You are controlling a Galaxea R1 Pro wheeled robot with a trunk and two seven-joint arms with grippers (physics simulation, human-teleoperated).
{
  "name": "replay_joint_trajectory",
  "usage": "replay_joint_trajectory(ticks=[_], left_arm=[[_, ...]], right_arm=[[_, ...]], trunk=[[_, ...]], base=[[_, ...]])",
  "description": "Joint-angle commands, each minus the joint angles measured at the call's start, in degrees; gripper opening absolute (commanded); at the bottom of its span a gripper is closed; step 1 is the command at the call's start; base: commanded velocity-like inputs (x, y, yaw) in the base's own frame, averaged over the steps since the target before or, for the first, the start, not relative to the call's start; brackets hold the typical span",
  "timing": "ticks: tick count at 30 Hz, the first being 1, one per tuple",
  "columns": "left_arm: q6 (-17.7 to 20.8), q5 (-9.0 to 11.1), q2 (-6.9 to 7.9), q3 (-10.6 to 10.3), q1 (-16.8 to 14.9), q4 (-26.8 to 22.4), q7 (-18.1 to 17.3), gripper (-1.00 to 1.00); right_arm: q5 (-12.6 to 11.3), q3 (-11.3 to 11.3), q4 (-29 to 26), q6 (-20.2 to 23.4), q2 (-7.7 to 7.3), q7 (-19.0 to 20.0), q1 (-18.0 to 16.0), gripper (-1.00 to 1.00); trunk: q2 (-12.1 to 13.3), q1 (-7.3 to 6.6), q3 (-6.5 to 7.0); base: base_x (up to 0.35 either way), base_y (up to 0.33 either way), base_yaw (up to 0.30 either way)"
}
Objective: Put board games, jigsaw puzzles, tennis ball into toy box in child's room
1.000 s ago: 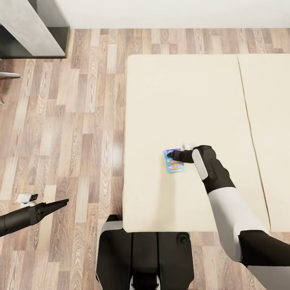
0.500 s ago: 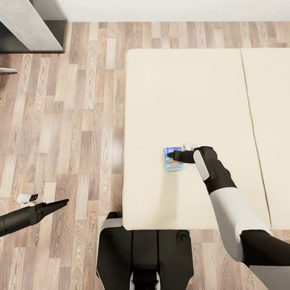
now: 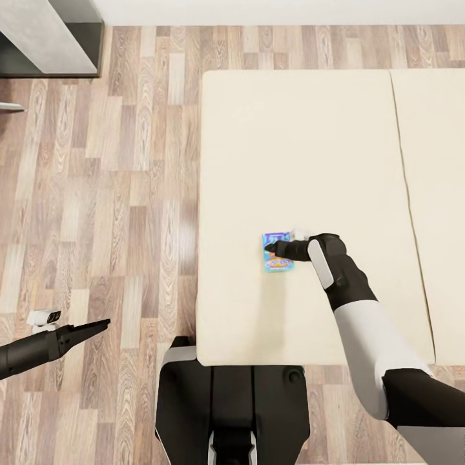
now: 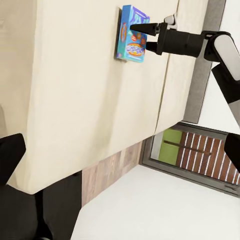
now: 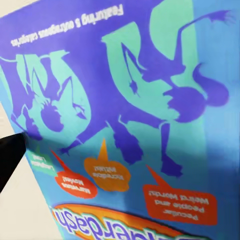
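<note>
A blue board game (image 3: 279, 260) with cartoon print lies flat on the beige bed (image 3: 290, 148), near its front-left part. My right gripper (image 3: 271, 247) hovers low over the box's far half. In the left wrist view the right gripper (image 4: 141, 37) stands open, with one finger over the board game (image 4: 129, 50) and the other at its edge. The right wrist view looks straight down on the printed lid of the board game (image 5: 130, 120), with one dark fingertip (image 5: 7, 157) at its edge. My left gripper (image 3: 97, 327) hangs over the wood floor to the left of the bed, open and holding nothing.
A grey piece of furniture (image 3: 45, 35) stands at the far left by the white wall. A seam (image 3: 407, 194) splits the mattress on the right. Wood-plank floor (image 3: 116, 194) lies left of the bed. My base (image 3: 232, 413) is against the bed's near edge.
The whole picture has slid upward a little, so the camera moved. The right gripper stays over the blue board game, edging slightly further over it. The left arm has not moved.
</note>
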Motion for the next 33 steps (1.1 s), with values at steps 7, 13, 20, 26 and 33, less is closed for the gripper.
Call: replay_joint_trajectory(ticks=[7,13,20,26,33], left_arm=[[0.6,-0.1,0.01,0.0,0.0,0.0,-0.3,1.0],[0.6,-0.1,0.01,0.0,0.0,0.0,-0.3,1.0],[0.6,-0.1,0.01,0.0,0.0,0.0,-0.3,1.0],[0.6,-0.1,0.01,0.0,0.0,0.0,-0.3,1.0],[0.6,-0.1,0.01,0.0,0.0,0.0,-0.3,1.0]], right_arm=[[0.4,-0.1,0.7,2.0,0.67,0.1,-0.1,1.0],[0.5,0.0,0.5,2.4,2.88,0.1,-0.1,1.0],[0.5,2.1,0.3,2.4,3.88,0.0,-0.2,1.0],[0.5,2.5,0.3,2.4,4.04,0.0,-0.3,1.0],[0.4,2.6,0.3,2.4,4.15,0.0,-0.3,1.0]], trunk=[[-0.1,0.05,-0.13],[-0.1,0.05,-0.14],[-0.1,0.05,0.0],[-0.1,0.05,0.28],[-0.1,0.05,0.35]], base=[[0.0,0.0,0.0],[0.0,0.0,0.0],[0.0,0.0,-0.044],[0.0,0.0,-0.113],[0.0,0.0,-0.024]])
